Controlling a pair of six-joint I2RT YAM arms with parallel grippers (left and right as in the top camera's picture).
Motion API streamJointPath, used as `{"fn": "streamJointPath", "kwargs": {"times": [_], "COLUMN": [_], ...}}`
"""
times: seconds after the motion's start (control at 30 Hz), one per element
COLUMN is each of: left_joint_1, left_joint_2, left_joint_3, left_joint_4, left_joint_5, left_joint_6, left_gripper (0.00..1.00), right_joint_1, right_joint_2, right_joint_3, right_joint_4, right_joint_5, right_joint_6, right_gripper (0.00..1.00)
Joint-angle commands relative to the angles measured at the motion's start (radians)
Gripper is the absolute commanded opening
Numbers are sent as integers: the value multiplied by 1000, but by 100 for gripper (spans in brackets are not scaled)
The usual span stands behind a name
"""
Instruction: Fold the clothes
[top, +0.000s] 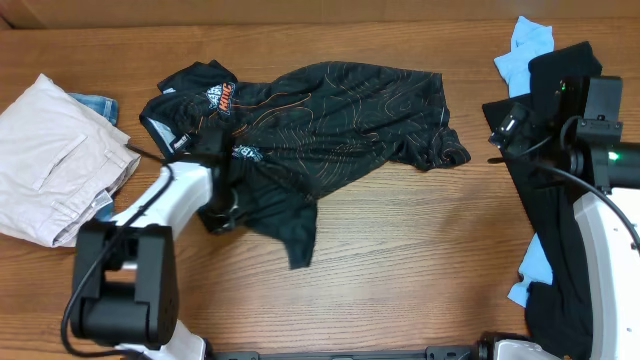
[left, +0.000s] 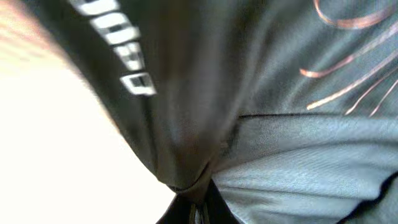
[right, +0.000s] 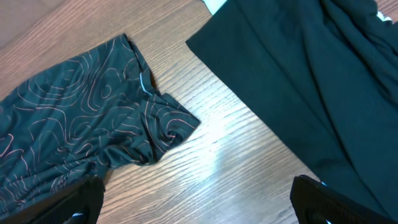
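The black jersey shirt (top: 330, 110) lies rumpled across the middle of the table (top: 420, 260). The left gripper (top: 220, 208) pinches a gathered fold at the shirt's near left edge. The right gripper (right: 199, 208) hovers over the table with its jaws spread wide, and the shirt's right end lies just left of them.

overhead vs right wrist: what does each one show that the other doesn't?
Only overhead: the whole jersey shirt with its chest logos, the left end effector down on its front, and the beige trousers with a denim piece at the far left.
Only right wrist: a close view of the right end effector, fingers spread with nothing between them.
Both: the shirt's wavy-lined hem end, the plain black garment beside it, and the bare strip of wooden table separating them.
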Motion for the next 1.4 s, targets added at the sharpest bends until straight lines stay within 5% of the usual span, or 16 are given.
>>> {"fn": "streamJointPath", "kwargs": {"times": [0.0, 0.17, 0.27, 0.9, 1.37], "left_joint_1": [123, 372, 404, 402, 402], "left_joint_2": [-152, -336, -350, -342, -342], "left_joint_3": [-7, -7, -7, -8, -8], "left_joint_4": [-60, -93, -92, -107, -107], "left_joint_5": [-85, -64, 2, 7, 6], "left_joint_6": [79, 119, 165, 172, 172], "left_gripper": [4, 4, 4, 4, 4], "right_joint_1": [-3, -3, -2, 214, 231], "right_joint_2": [49, 169, 232, 485, 671], "right_joint_3": [2, 2, 2, 2, 2], "right_joint_4": [-4, -20, -18, 109, 272], "right_joint_5": [-50, -185, -248, -224, -192], "right_joint_6": [-3, -3, -3, 2, -3], "right_gripper": [100, 100, 100, 87, 73]}}
